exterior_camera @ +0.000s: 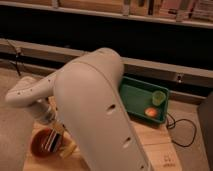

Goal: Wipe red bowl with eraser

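The red bowl [41, 145] sits at the near left of the wooden table [155, 145]. My gripper [52, 136] reaches down over the bowl from the white arm [90, 100] and holds the eraser [49, 142], a striped dark and whitish block, above the bowl over its right side. The large arm hides the middle of the table.
A green tray [137, 100] stands at the back right with a green cup [158, 98] and an orange object [150, 113] in it. A yellowish object [68, 149] lies just right of the bowl. A black cable [180, 131] trails off the table's right edge.
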`<state>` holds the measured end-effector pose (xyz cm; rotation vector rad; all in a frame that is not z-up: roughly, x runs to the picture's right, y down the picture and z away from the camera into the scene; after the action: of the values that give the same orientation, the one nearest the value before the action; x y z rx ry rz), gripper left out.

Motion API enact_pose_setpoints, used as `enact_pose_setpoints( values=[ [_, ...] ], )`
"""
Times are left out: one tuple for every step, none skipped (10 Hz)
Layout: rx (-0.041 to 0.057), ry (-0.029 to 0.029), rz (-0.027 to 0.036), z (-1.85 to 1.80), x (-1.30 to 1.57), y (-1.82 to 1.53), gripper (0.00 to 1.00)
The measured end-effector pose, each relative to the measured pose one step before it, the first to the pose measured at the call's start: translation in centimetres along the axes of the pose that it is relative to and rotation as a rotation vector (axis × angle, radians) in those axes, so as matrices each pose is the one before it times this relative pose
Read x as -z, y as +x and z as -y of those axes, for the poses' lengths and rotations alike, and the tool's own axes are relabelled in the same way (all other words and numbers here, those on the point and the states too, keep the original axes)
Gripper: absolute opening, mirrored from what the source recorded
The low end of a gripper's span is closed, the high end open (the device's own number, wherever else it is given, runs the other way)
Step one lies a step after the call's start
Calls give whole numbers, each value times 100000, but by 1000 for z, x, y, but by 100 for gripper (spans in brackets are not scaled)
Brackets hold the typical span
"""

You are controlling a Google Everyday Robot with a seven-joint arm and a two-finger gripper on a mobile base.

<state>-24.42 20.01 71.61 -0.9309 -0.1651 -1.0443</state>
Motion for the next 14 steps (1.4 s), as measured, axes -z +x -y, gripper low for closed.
enact_pose_setpoints(
  values=[
    [484,-4827,-709,181,-306,-49,0],
    [-560,-4739,-390,-9,-463,417,0],
    [-462,-2797,-147,-23,-284,230,0],
    [-248,-1131,-179,-128,-125,109,0],
    [-732,-1779,-330,-274,-241,386,0],
    [-440,-2985,-854,-117,-325,-163,0],
    [28,-1138,-382,89,-151,-279,0],
    [-599,-1840,-938,91,-173,-45,0],
    [-2166,-548,-1271,-13,-144,1032,0],
    [-798,74,-607,106,-16,402,0],
    [0,0,0,0,0,0,0],
    [-3990,-1469,-4519,748,-504,2608,0],
    [-160,-1389,-709,143,-431,953,0],
    [-45,-1823,-1081,281,-363,816,0]
  ],
)
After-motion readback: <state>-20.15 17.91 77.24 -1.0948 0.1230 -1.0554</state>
